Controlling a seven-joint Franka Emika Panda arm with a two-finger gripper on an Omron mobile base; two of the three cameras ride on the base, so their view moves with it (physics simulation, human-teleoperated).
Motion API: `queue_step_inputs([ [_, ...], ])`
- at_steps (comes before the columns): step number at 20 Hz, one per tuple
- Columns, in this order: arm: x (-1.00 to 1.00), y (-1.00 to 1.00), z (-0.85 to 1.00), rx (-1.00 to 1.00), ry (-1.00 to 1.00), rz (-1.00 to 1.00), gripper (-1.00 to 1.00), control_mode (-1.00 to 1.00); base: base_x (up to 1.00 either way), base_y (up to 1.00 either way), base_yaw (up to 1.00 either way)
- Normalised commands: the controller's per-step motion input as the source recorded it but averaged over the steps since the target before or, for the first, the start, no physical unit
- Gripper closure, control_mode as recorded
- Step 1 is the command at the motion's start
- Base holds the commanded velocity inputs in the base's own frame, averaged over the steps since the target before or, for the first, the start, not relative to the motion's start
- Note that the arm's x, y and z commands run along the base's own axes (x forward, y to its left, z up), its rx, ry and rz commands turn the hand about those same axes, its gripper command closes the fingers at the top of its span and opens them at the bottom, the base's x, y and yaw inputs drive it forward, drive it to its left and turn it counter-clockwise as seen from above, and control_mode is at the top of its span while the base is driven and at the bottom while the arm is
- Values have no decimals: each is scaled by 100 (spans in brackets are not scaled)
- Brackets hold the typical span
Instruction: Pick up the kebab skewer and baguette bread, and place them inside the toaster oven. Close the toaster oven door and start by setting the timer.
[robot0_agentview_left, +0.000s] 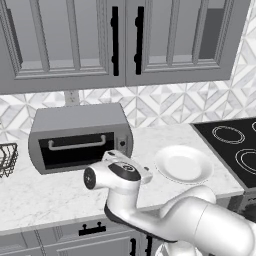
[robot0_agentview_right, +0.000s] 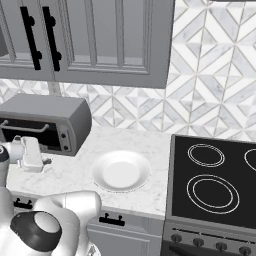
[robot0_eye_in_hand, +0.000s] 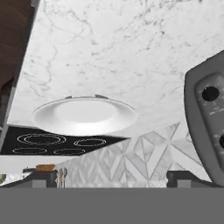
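Observation:
The grey toaster oven (robot0_agentview_left: 80, 135) stands on the marble counter at the back left. Its dark glass door (robot0_agentview_left: 75, 150) stands upright against the box, the silver bar handle (robot0_agentview_left: 77, 144) across its top. My gripper (robot0_agentview_left: 147, 176) hovers just in front of the oven's right end, beside the knob panel (robot0_agentview_left: 122, 145). From the right base the gripper (robot0_agentview_right: 47, 161) sits low at the left, below the oven (robot0_agentview_right: 47, 122). In the hand view the gripper (robot0_eye_in_hand: 113, 178) is open with nothing between its fingers, and a dark knob (robot0_eye_in_hand: 210, 93) shows at the right edge. The kebab skewer and baguette are out of view.
An empty white plate (robot0_agentview_left: 183, 164) lies right of the oven, also in the right base view (robot0_agentview_right: 121, 171) and hand view (robot0_eye_in_hand: 83, 114). A black cooktop (robot0_agentview_left: 235, 147) (robot0_agentview_right: 215, 175) fills the right. A wire basket (robot0_agentview_left: 7, 159) sits at the far left. Grey cabinets hang above.

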Motion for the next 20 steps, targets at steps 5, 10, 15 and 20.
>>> queue_step_inputs([
  [5, 72, 12, -7, -2, 7, 35, -100, -100, 0, 0, 0],
  [10, 14, 44, -28, -14, 0, 8, -100, -100, 0, 0, 0],
  [15, 14, 30, -25, -14, 0, 0, -100, -100, 0, 0, 0],
  [20, 33, 0, -1, -7, 0, 0, -100, -100, 0, 0, 0],
])
